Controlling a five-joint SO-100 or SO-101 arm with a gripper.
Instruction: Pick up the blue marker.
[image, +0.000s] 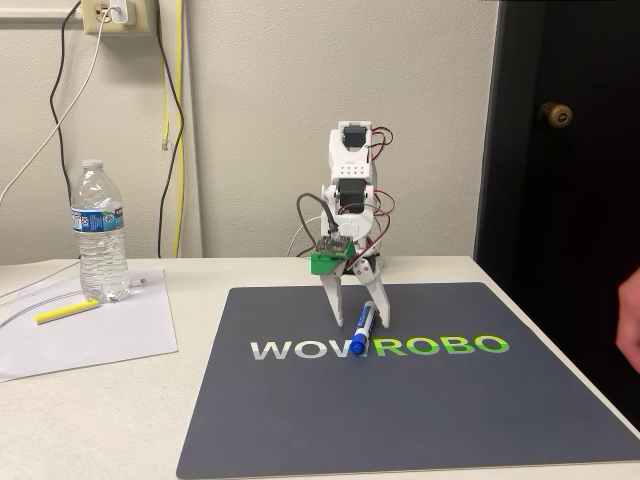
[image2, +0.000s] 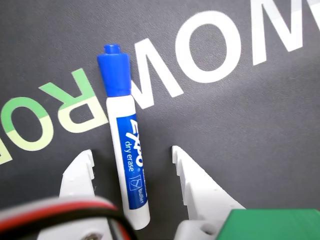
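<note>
The white SO-100 arm (image: 352, 190) is standing at the far edge of a dark grey mat (image: 420, 410) lettered "WOWROBO" (image: 380, 347), and it is reaching down so that its gripper (image: 354, 322) is pointing at the mat; the jaws are standing wide apart, tips low over the mat, and they are gripping nothing. The blue marker (image: 361, 329) is lying flat on the mat between them; in the fixed view its blue cap (image: 356, 345) is pointing toward the near side and resting over the lettering, while its white barrel is running back under the gripper, just beside the right-hand finger (image: 379, 305).

In the wrist view the blue marker (image2: 127, 145) is lying lengthwise in the gap between the two white fingers, cap (image2: 115, 70) pointing away past the fingertips and the "EXPO dry erase" label facing up; the barrel is sitting closer to the left finger (image2: 80, 172) than to the right finger (image2: 192, 175), with open mat showing on both sides, so neither finger is touching it as far as I can tell; the gripper (image2: 132, 154) is straddling the barrel's label end.

At the left of the fixed view a water bottle (image: 99, 232) is standing on a sheet of paper (image: 90, 330), with a yellow highlighter (image: 66, 311) lying beside it.
</note>
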